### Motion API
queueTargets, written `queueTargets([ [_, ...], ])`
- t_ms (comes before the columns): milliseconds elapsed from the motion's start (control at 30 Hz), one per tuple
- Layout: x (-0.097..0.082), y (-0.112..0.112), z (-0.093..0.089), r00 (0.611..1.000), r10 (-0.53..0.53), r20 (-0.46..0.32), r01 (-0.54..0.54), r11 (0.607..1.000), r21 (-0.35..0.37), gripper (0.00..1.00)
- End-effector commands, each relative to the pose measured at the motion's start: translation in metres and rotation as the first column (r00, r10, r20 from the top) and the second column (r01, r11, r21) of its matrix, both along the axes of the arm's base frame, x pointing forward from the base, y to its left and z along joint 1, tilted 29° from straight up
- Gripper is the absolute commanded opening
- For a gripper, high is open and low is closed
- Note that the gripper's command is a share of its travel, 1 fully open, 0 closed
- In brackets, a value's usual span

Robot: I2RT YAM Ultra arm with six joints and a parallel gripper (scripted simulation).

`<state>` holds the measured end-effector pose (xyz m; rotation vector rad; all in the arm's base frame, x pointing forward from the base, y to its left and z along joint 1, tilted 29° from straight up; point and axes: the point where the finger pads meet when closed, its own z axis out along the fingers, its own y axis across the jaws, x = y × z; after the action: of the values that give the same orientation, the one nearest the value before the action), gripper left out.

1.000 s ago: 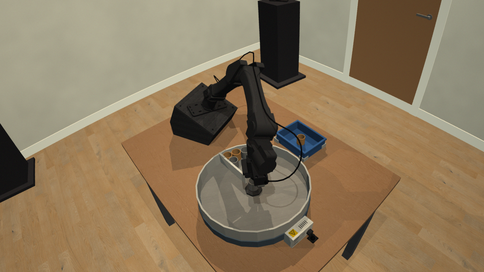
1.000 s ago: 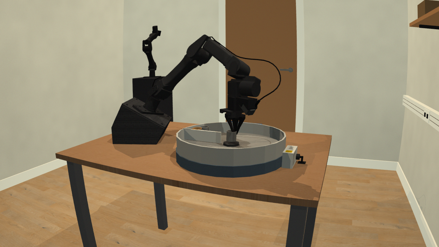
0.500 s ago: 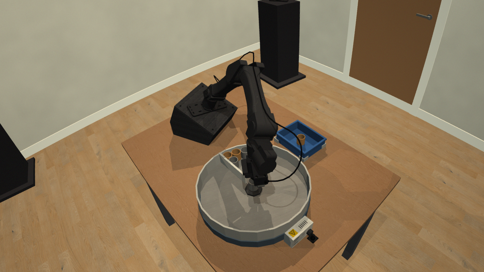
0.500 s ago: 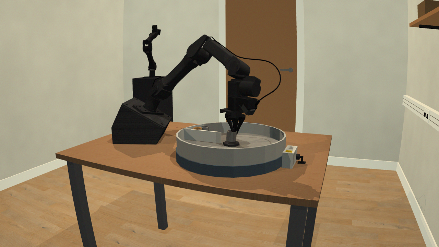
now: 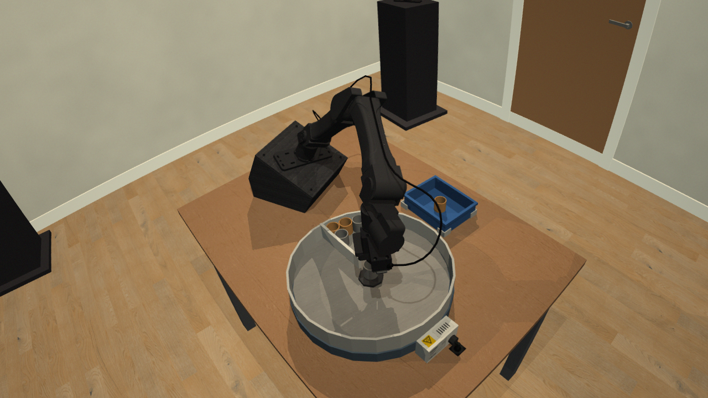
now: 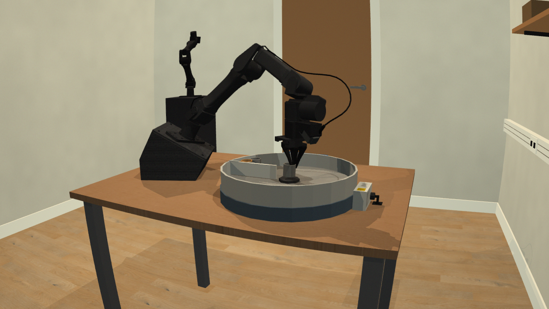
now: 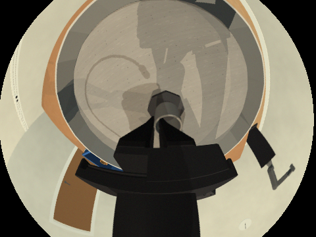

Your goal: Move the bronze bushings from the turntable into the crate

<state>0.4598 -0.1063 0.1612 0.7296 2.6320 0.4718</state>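
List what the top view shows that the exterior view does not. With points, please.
Only the top view shows the bronze bushing [image 5: 440,205] [image 7: 104,162] standing inside the blue crate [image 5: 429,216] [image 7: 87,154].
Only the exterior view shows the wall shelf [image 6: 533,23] and the socket strip [image 6: 518,132].
Both show the turntable [image 5: 371,345] [image 6: 288,195] [image 7: 257,79], the door [image 5: 569,74] [image 6: 326,57] [image 7: 76,201] and its handle [image 5: 620,23] [image 6: 358,87] [image 7: 67,182].
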Motion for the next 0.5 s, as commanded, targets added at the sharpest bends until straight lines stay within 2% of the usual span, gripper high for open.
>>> queueTargets([
  [0,0.002,-0.011,0.022,0.998,-0.027,0.055,0.029,0.999,-0.031,0.0],
  [200,0.002,-0.011,0.02,0.998,-0.027,0.053,0.029,0.999,-0.03,0.0],
  [400,-0.002,-0.007,0.006,1.0,-0.024,0.02,0.025,1.0,-0.017,0.0],
  [467,0.002,-0.007,0.008,0.999,-0.023,0.029,0.023,1.0,-0.021,0.0],
])
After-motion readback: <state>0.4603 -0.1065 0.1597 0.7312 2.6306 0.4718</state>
